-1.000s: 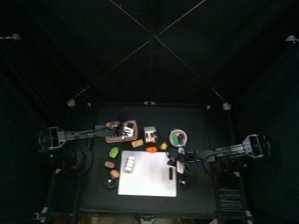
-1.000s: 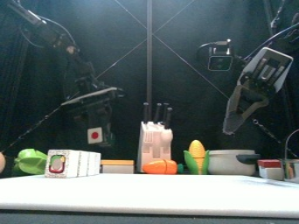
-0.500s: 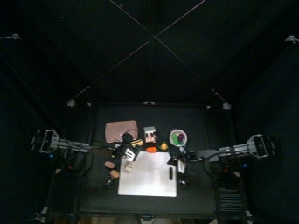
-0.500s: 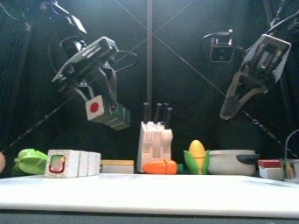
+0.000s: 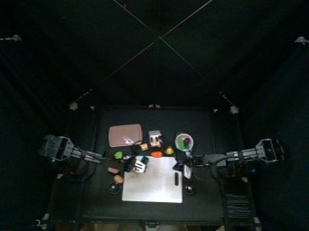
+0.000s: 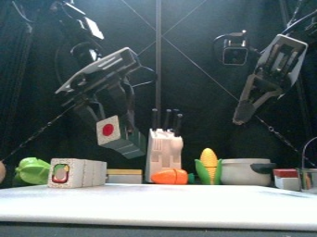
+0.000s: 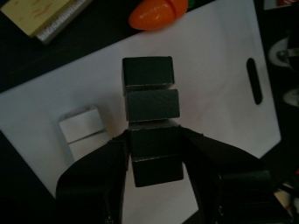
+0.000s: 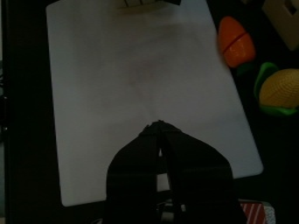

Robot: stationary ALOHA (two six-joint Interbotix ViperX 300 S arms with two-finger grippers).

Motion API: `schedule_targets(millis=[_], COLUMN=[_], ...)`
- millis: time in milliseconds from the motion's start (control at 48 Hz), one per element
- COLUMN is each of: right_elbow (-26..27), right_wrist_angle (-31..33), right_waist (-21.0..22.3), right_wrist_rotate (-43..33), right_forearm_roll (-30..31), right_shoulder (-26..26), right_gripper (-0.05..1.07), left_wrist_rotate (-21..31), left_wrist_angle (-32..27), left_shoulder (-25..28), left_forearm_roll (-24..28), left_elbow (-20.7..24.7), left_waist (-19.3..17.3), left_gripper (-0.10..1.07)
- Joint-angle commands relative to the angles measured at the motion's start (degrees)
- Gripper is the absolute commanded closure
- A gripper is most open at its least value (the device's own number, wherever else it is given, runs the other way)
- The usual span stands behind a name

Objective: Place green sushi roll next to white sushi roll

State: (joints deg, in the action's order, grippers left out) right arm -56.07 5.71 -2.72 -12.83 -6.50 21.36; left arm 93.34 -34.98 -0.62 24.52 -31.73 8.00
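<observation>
My left gripper (image 6: 114, 130) is shut on a dark-wrapped roll (image 7: 151, 105) with a white end face and a red centre (image 6: 109, 130). It holds the roll in the air above the white cutting board (image 5: 154, 185). A small white sushi roll (image 7: 82, 129) lies on the board beside the held roll; it also shows in the front view (image 6: 77, 172). The green vegetable (image 6: 33, 170) sits at the table's left, apart from both grippers, and also shows in the top view (image 5: 117, 155). My right gripper (image 8: 156, 131) is shut and empty, raised over the board's right side (image 6: 247, 116).
A white knife block (image 6: 162, 148), an orange piece (image 6: 170, 176), a corn cob (image 6: 209, 165) and a grey bowl (image 6: 244, 171) stand behind the board. A brown board (image 5: 126, 135) and a white-rimmed bowl (image 5: 185, 141) lie at the back.
My left gripper has moved toward the front with the dark roll, from behind the board to over it. The right arm has hardly moved.
</observation>
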Motion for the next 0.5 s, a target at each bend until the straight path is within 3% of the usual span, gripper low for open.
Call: schedule_targets(millis=[0,479], right_elbow=[1.1,1.3], right_wrist_angle=[-0.2,-0.2], right_waist=[-0.1,-0.1], right_wrist_rotate=[0.0,0.0], right_forearm_roll=[0.1,-0.1], right_shoulder=[0.9,0.4], right_gripper=[1.02,1.02], left_wrist_rotate=[0.1,0.3], left_wrist_angle=[-3.4,-6.2], left_shoulder=[1.1,7.2], left_forearm_roll=[0.3,-0.2], left_elbow=[3.3,8.0], left_waist=[-0.1,1.2], left_gripper=[0.35,0.32])
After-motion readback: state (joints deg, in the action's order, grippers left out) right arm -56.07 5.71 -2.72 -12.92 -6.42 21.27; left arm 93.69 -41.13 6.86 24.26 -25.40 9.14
